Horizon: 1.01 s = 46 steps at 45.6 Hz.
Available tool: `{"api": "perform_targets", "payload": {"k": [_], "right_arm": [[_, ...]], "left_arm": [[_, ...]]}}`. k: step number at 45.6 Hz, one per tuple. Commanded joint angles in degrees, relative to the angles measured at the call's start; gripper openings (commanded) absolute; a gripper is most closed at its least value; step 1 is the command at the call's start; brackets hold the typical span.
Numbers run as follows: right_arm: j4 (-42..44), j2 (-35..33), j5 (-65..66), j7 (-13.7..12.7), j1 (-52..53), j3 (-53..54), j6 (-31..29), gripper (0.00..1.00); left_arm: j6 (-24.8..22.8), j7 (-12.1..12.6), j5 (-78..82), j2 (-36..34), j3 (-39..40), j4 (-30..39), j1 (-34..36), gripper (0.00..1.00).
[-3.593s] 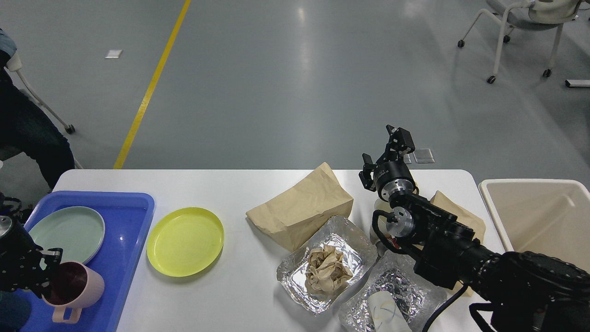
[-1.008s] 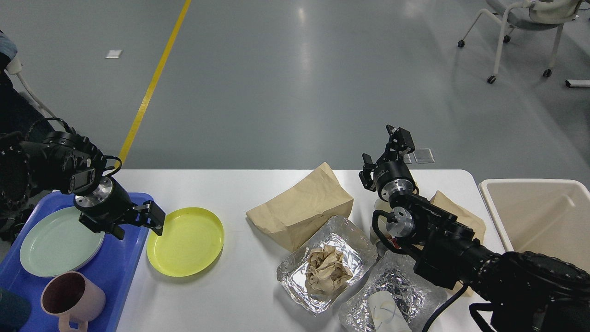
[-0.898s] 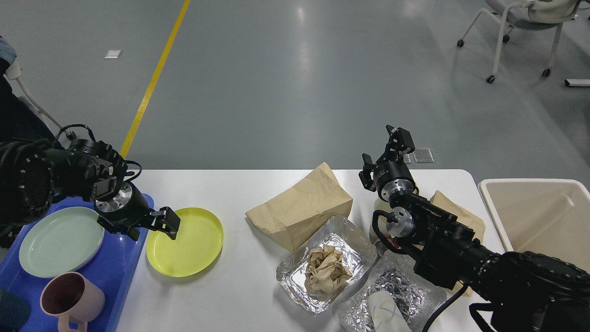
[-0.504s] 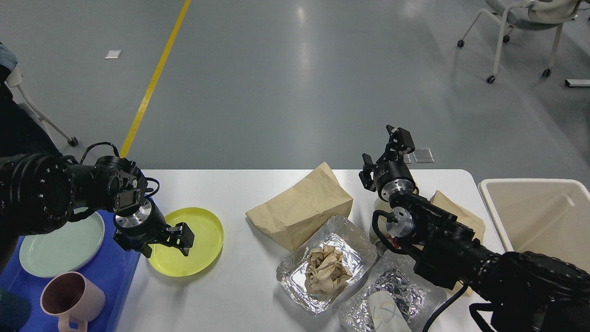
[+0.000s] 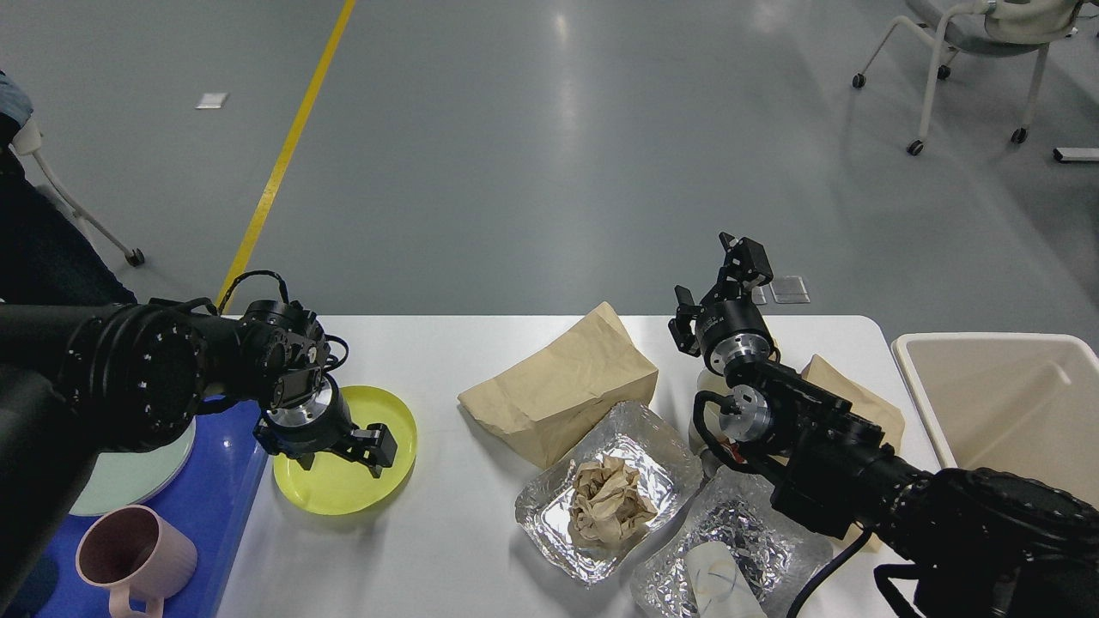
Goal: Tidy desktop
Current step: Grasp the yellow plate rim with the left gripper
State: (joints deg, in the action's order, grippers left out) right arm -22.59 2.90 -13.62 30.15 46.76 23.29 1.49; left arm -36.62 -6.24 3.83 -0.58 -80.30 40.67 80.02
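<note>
Head view, near to far. At the near edge, a pink mug stands on the blue tray, and two foil trays lie right of centre: one holds a white object, the other a crumpled paper ball. My left arm crosses the tray and partly hides a pale green plate. My left gripper hangs over the yellow plate, fingers apart and holding nothing I can see. The desktop carries all of this, with the beige bin just off its right end. Mid-table lies a paper bag; a second bag shows behind my right arm. My right gripper is raised over the far edge, fingers spread wide, empty. Beyond lies grey floor with a yellow line and a chair.
</note>
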Motion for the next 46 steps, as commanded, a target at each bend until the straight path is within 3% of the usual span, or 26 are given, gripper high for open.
{"api": "perform_targets", "payload": {"k": [1, 18, 29, 37, 46], "right_arm": [[0.0, 0.0, 0.0, 0.0, 0.0, 0.0, 0.0, 1.0], [0.0, 0.0, 0.0, 0.0, 0.0, 0.0, 0.0, 1.0], [0.0, 0.0, 0.0, 0.0, 0.0, 0.0, 0.0, 1.0], [0.0, 0.0, 0.0, 0.0, 0.0, 0.0, 0.0, 1.0], [0.0, 0.0, 0.0, 0.0, 0.0, 0.0, 0.0, 1.0]], "left_arm": [[0.4, 0.0, 0.03, 2.07, 0.05, -2.78, -0.12, 0.92], [2.51, 0.18, 0.91, 8.31, 0.05, -6.83, -1.88, 0.91], [4.45, 5.27, 1.62, 9.63, 0.23, -6.83, -3.2, 0.87], [4.71, 5.8, 1.62, 9.81, 0.14, -6.83, -4.34, 0.85], [4.18, 5.89, 1.62, 9.89, 0.14, -6.83, -4.69, 0.7]]}}
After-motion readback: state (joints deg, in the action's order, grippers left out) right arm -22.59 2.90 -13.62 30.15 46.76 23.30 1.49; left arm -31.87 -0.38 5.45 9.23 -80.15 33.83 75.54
